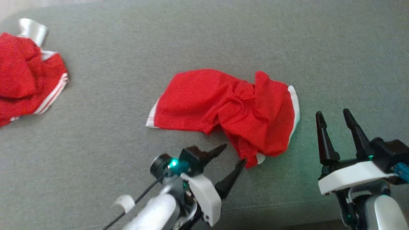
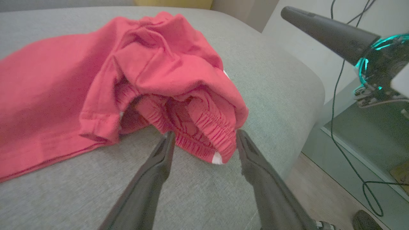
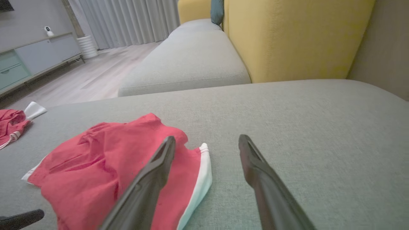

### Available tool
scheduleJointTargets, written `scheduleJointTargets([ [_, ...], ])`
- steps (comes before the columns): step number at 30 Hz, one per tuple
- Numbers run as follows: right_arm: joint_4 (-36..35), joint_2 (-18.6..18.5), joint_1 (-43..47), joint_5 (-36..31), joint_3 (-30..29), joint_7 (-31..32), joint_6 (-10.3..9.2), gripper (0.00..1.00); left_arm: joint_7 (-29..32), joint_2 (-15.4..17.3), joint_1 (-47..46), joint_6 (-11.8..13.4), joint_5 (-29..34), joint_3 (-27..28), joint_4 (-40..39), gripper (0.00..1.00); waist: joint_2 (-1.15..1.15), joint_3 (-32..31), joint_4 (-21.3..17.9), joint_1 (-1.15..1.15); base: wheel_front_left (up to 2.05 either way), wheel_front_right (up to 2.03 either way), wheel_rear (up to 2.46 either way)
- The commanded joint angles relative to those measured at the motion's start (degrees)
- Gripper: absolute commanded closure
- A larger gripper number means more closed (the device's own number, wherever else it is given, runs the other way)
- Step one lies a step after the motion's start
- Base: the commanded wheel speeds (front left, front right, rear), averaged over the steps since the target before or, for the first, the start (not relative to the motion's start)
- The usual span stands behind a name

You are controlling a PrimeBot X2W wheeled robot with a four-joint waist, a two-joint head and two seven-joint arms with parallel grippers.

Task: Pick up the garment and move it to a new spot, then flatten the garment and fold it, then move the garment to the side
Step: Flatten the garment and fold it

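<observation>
Wide grey sofa seat [image 3: 287,105]. Behind it, a yellow backrest [image 3: 294,38]; beyond its end, pale wood floor [image 3: 96,70], grey curtains [image 3: 127,22] and a low cabinet [image 3: 32,60].

Surface: grey cushion [image 1: 223,38], woven fabric, broad and flat, rounded at its corners.
Middle: red garment [image 1: 230,108] with white trim, crumpled; its left part is spread flat, its right part bunched in folds, with the elastic waistband at the near edge.
Far left: second red garment [image 1: 25,76], white-striped, heaped, cut off by the frame edge; possibly shorts.
Gap: the two lie well apart.
</observation>
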Motion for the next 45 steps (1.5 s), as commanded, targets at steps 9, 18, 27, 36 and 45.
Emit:
scheduleJointTargets([
  [9,-0.6,-0.3,-3.4,1.1,1.1,-2.1,0.24,0.0,-1.8,-1.7,-8.1,-1.0,-3.3,0.5,4.4,0.0,0.0,4.2,-4.6,-0.01,0.0,0.0,0.0],
  [18,1.0,-0.3,-3.4,2.1,0.3,-3.2,0.24,0.0,-2.6,0.7,-10.3,2.0,-2.7,2.9,-0.3,1.0,0.0,3.3,-3.4,-0.01,0.0,0.0,0.0],
  [27,2.2,-0.3,-3.1,3.0,0.0,-3.5,0.24,0.0,5.0,9.0,-11.2,5.8,-1.1,6.9,-17.5,1.0,0.0,0.4,-0.4,-0.01,0.0,0.0,0.0],
  [36,2.7,-0.3,-2.7,3.6,0.1,-3.6,0.24,0.0,17.3,16.2,-11.3,8.0,-3.0,10.5,-27.1,1.0,0.0,-1.2,0.4,-0.01,0.0,0.0,0.0],
  [45,3.2,-0.3,-3.5,4.3,0.7,-3.8,0.24,0.0,22.1,15.8,-12.0,7.0,-8.8,11.5,-14.9,1.0,0.0,0.4,-0.7,-0.01,0.0,0.0,0.0],
])
